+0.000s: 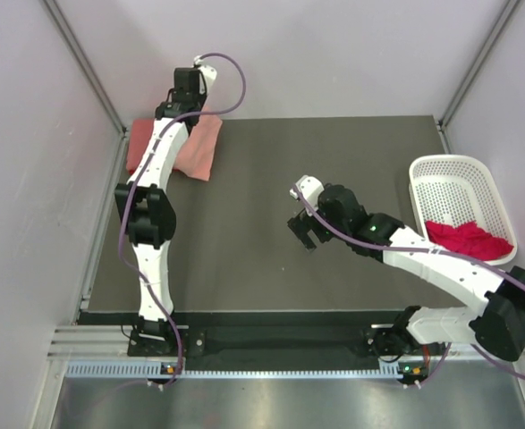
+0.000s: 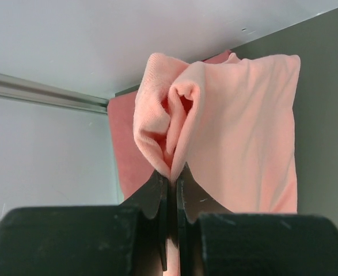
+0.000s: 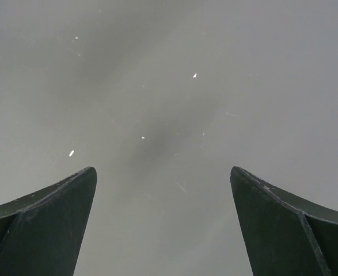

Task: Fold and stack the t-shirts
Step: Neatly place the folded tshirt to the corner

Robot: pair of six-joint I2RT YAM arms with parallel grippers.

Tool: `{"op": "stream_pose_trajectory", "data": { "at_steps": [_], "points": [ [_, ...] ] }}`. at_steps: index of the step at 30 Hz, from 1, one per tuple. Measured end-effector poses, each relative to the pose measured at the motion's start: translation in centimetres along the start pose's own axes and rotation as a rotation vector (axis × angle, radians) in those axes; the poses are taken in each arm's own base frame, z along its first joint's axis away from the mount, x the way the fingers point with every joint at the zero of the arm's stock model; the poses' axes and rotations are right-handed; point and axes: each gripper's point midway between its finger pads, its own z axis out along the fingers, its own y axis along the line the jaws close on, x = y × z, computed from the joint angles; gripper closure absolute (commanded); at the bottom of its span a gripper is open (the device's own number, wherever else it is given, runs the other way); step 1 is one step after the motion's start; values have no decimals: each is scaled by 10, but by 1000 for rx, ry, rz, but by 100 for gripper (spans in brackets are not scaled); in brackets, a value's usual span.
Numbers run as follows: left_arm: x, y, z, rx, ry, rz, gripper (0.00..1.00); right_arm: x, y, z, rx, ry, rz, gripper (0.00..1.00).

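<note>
Over on the left, the left arm (image 1: 150,223) stretches all the way out to ten o'clock on the dark counter (image 1: 244,268), up against the back wall. The left jaws are pinched narrow on a bunched fold of the light salmon-pink t-shirt (image 2: 243,132), and the wrist view shows the cloth puckered right at the tips, with the rest of it draping away toward one o'clock. Under it and peeking out at nine o'clock is the coral-red t-shirt (image 2: 128,155), lying flat in that far-left corner. From above, the pair overlap, the coral-red one nearer the wall and the salmon one angled toward the counter's middle.

Moving across: near the centre of the counter, the right arm (image 1: 423,259) reaches in from five o'clock. The right jaws stand wide apart, holding nothing, with only bare dark surface between them.

Far right, at three o'clock, sits the white perforated basket (image 1: 441,165), and the deep magenta-red t-shirt (image 1: 466,239) lies crumpled in its near end.
</note>
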Motion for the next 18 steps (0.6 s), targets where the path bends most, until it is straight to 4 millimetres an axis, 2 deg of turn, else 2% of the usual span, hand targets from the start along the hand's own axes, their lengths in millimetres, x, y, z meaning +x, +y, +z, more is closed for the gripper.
{"op": "stream_pose_trajectory", "data": {
  "at_steps": [18],
  "points": [
    [-14, 30, -31, -54, -34, 32, 100, -11, 0, 4, -10, -29, -15, 1]
  ]
}}
